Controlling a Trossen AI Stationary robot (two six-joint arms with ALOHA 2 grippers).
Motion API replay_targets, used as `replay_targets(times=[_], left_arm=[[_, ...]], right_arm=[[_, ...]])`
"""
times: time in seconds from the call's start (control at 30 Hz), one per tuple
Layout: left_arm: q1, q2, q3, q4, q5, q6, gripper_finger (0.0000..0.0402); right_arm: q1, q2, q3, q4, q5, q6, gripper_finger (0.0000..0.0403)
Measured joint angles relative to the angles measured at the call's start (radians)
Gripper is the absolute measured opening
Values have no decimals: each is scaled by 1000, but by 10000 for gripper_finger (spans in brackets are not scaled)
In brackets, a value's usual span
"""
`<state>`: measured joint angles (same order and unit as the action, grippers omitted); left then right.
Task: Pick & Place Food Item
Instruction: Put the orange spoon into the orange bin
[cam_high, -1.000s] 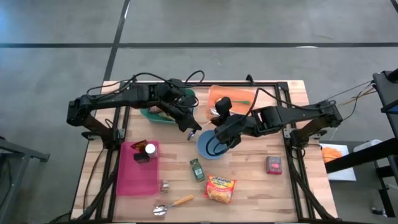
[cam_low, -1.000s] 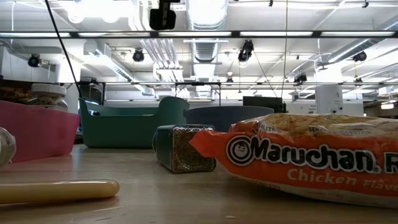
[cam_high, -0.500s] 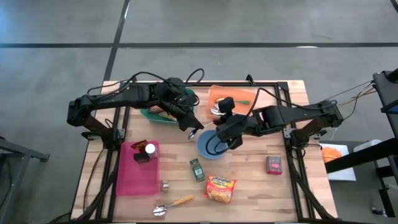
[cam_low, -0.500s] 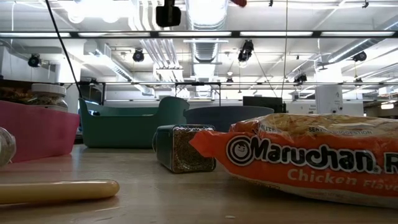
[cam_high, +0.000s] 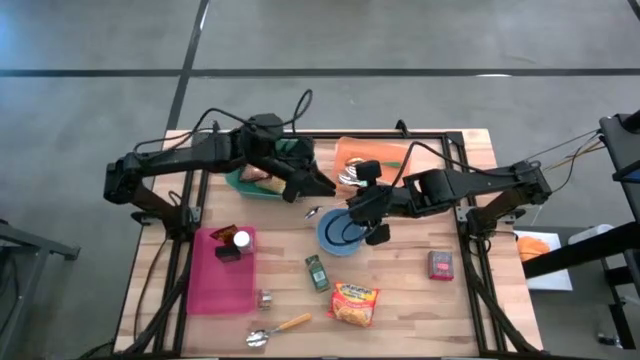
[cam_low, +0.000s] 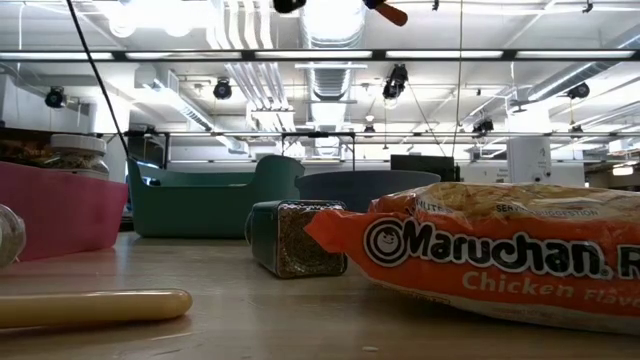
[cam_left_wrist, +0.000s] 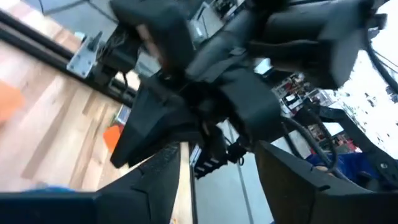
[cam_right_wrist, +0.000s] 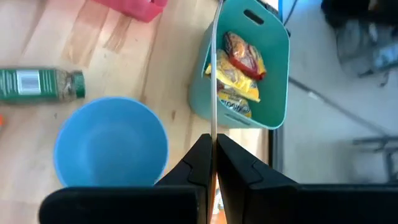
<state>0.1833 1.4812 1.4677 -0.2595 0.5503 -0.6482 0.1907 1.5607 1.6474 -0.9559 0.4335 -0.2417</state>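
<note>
the left claw (cam_high: 308, 188) hangs just beside the right-hand rim of the teal bin (cam_high: 240, 183), its fingers spread with a clear gap between them and nothing in that gap. the right claw (cam_high: 350, 207) is above the far edge of the blue bowl (cam_high: 335, 238), fingers pressed together on the thin handle of a metal spoon (cam_high: 314, 212), which reaches out toward the bin; the spoon's rounded end lies between the two claws, just off the bowl's rim. in the right wrist view the handle shows as a fine bright line running out from the shut fingertips. the bin holds several snack packets (cam_right_wrist: 239, 68), yellow and red. the ramen packet (cam_high: 354, 303) lies flat on the tabletop (cam_high: 400, 290) near its front edge, well apart from both claws, with a green spice jar (cam_high: 317, 272) on its side between it and the bowl. a pink tray (cam_high: 215, 280) sits at the left with a white-lidded jar (cam_high: 241, 240) on it, and a wooden-handled spoon (cam_high: 278, 328) lies at the front edge.
</note>
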Motion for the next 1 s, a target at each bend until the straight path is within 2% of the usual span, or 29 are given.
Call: replay_targets(times=[0.17, 0.33, 0.53, 0.67, 0.83, 1.0], left_arm=[[1, -74, 0, -61, -11, 67, 219], [-6, -162, 0, -200, -75, 110, 219], [-45, -228, 0, -358, -226, 125, 219], [-114, -239, 0, -447, -311, 124, 219], [-232, -235, 0, -539, -462, 108, 219], [-325, -234, 0, -565, -600, 87, 219]], right_arm=[[-61, -8, 0, -63, -2, 193, 12], [-170, -28, -19, -96, -122, 291, 12], [-360, -40, -72, -91, -285, 279, 12], [-507, -40, -138, -80, -406, 285, 12], [-668, -40, -261, -61, -469, 356, 12], [-743, -40, -400, 29, -547, 411, 12]])
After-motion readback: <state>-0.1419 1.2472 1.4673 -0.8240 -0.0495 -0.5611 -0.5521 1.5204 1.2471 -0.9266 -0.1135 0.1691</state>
